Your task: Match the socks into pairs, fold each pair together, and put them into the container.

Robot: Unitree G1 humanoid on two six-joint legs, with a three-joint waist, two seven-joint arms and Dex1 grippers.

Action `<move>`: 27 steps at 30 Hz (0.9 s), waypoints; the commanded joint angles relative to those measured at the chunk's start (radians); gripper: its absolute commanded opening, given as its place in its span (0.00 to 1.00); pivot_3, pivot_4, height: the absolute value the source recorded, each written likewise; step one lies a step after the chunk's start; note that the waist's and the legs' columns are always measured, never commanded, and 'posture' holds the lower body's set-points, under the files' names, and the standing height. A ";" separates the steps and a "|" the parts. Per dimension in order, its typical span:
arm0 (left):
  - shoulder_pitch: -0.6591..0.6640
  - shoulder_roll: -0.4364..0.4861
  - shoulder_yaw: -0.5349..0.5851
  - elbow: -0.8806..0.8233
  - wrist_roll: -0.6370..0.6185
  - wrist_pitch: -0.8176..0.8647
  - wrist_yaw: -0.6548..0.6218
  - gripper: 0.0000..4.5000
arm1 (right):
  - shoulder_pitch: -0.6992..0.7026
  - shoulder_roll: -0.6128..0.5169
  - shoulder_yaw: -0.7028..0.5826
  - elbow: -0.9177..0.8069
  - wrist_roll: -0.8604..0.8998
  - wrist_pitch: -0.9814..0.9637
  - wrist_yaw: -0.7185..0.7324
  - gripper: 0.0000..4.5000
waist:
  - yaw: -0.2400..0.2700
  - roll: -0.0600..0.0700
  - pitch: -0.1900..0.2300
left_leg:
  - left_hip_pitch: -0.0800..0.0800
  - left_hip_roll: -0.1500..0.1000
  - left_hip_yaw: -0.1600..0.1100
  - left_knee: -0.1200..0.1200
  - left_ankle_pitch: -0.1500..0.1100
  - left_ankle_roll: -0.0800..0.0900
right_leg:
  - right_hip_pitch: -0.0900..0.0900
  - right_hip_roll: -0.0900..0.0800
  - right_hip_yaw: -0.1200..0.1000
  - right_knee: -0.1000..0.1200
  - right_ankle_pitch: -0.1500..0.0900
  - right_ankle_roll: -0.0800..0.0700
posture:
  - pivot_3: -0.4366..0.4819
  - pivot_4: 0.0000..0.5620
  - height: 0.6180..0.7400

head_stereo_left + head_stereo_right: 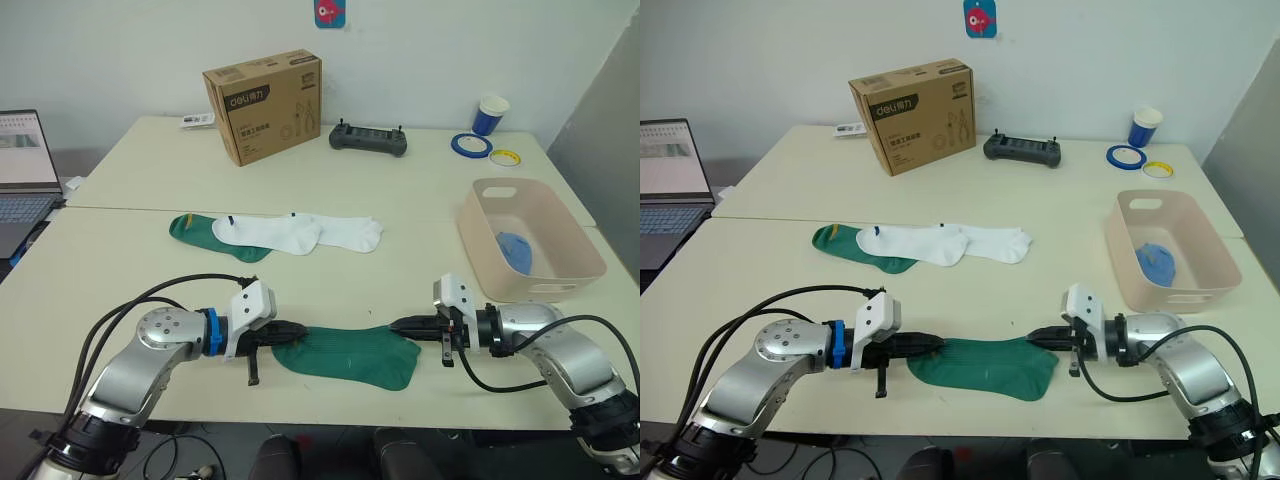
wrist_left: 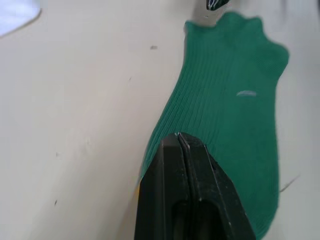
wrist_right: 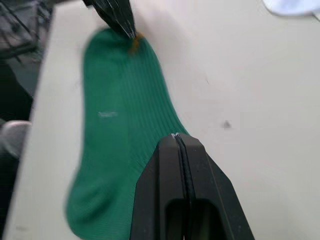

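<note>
Near the table's [image 1: 120, 280] front edge lay a green sock [image 1: 350, 355], flat, stretched between both hands. Left hand [image 1: 290, 330] clenched on the sock's toe end, fingers [image 2: 185, 190] pressed together. Right hand [image 1: 402, 324] clenched on the opposite cuff end, fingers [image 3: 180, 190] together too. Behind that sock, mid-table, two white socks [image 1: 300, 233] lay overlapping, with a second green sock [image 1: 200, 232] partly under their left end. Right of the white socks sat the tub [image 1: 480, 235], holding a blue bundle [image 1: 516, 250]. Behind the white socks stood a box [image 1: 262, 105], beside a controller [image 1: 369, 139]; cup [image 1: 489, 114] and tape rolls [image 1: 470, 145] behind the tub.
</note>
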 commanded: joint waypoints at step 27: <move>0.102 0.013 0.083 -0.014 -0.049 0.028 0.025 0.00 | 0.149 -0.051 -0.065 -0.077 0.043 -0.013 -0.006 0.00 | -0.001 -0.001 -0.002 | 0.001 0.000 0.001 0.006 0.000 0.000 | 0.001 -0.001 0.001 0.001 0.000 -0.003 | 0.48 0.27 1.00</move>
